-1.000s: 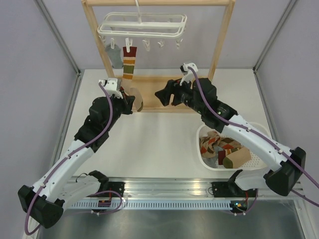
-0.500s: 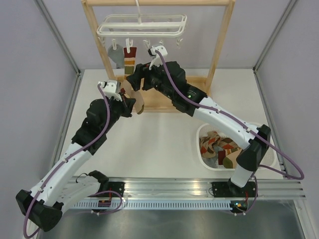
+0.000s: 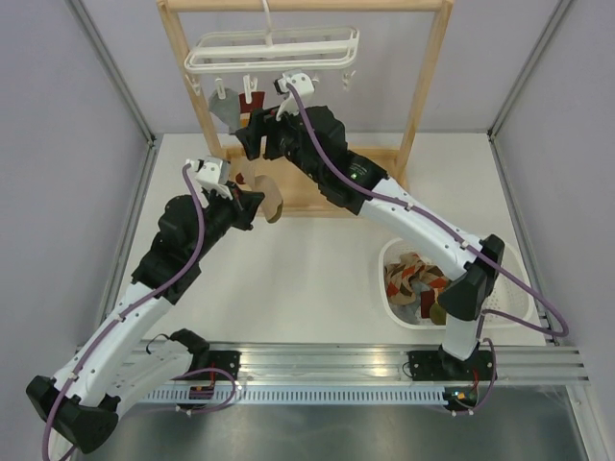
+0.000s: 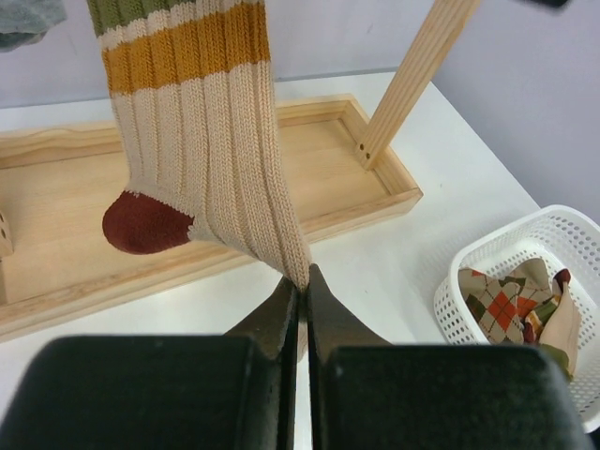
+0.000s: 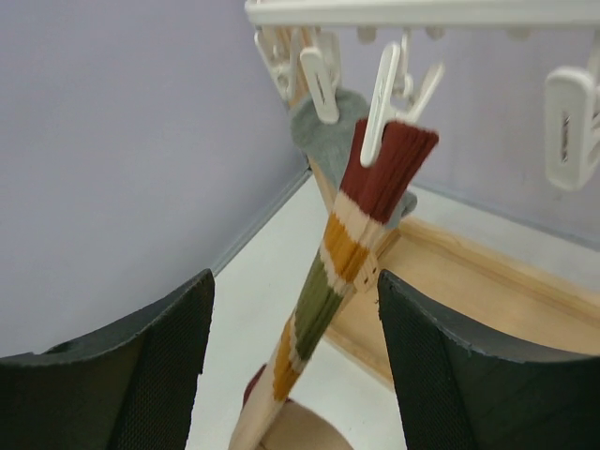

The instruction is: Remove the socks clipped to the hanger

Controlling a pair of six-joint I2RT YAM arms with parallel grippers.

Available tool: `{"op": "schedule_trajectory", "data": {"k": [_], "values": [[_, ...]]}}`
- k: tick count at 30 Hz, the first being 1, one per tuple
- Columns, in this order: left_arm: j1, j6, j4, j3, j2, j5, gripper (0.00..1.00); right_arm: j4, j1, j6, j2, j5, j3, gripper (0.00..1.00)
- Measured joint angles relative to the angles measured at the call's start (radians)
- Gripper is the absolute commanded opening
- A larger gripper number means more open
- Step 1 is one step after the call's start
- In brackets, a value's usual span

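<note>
The left end effector [image 4: 302, 281] is closed on the sock [image 4: 202, 141] lower end; the right end effector [image 5: 292, 291] is wide open in front of it, below the clip [image 5: 380, 108].

Socks [image 3: 421, 283] in basket [image 3: 503, 305], right of rack [image 3: 427, 84]

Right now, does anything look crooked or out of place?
Yes: the striped sock hangs slanted, not straight down. Its cuff is clipped to the hanger while the left gripper pinches its lower end and holds it aside.
</note>
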Motion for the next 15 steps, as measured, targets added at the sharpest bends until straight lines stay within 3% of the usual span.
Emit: {"op": "schedule_trajectory", "data": {"k": [7,15], "values": [[0.000,0.000,0.000,-0.002,-0.006,0.022,0.02,-0.035,-0.003,-0.024,0.119,0.042,0.204,0.76],[0.000,0.000,0.000,-0.006,-0.016,0.051,0.02,-0.070,-0.029,-0.023,0.212,0.044,0.302,0.77]]}}
